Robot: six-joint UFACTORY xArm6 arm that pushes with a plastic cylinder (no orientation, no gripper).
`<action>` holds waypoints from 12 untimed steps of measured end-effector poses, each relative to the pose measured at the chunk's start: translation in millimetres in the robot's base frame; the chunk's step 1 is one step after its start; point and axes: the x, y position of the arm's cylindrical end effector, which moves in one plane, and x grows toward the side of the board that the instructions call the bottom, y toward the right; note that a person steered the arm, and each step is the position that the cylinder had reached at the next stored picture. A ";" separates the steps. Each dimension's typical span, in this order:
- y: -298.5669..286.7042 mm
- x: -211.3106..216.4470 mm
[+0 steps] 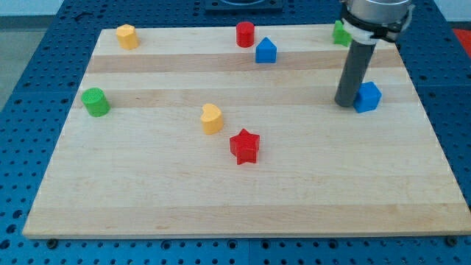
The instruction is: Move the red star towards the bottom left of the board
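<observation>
My tip point(346, 104) down on the board point(221, 199) at the view's right, bare rod, holding nothing, touching or just beside a blue block point(367, 96) on its right. Eight blocks counted. Two blue: that one, and a house-shaped one point(266, 51) near the top. Two red: a cylinder point(244, 34) at top, the red star point(245, 146) near centre, well apart from my tip. Two yellow: point(212, 118) beside the star, point(127, 36) top left. Two green: cylinder point(95, 101) at left, one point(340, 33) partly hidden behind the rod.

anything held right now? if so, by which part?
Nothing is held: the arm ends in a bare rod. My tip rests on the board right beside the left side of a blue block, far from the red star.
</observation>
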 end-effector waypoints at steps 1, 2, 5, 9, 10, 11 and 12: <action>15.1 0.0; 19.7 0.0; -14.0 31.6; -157.5 84.3; -170.3 100.2; -193.8 108.6; -225.9 114.3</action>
